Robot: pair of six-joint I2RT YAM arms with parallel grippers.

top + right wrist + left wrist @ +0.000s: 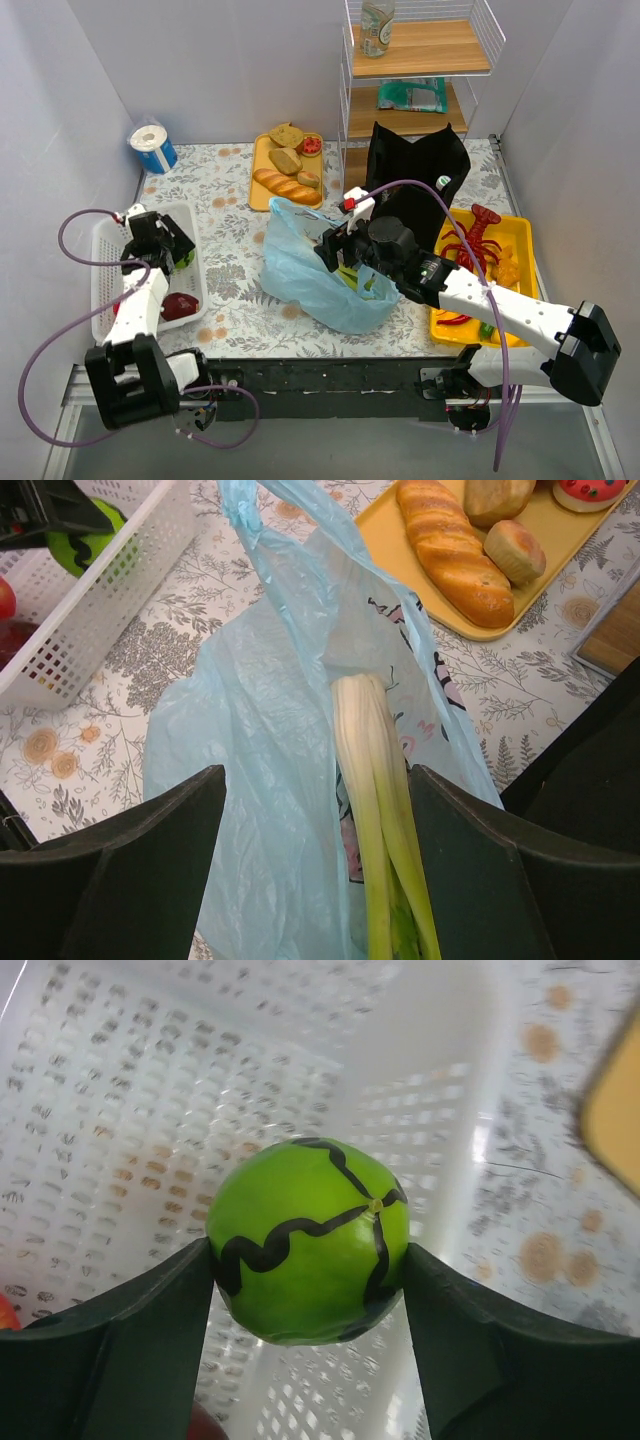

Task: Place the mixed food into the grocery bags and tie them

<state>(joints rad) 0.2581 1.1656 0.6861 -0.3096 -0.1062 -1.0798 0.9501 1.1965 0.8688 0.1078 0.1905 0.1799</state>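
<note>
Light-blue bag (310, 275) on floral table (235, 295) (pale walls (230, 70))

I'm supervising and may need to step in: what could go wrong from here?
1. The round green vegetable is smooth and pinched only at its sides by the left gripper above the white basket; it may slip free.
2. The light-blue bag lies limp; the green stalks, under the open right gripper, could slide out of it.
</note>
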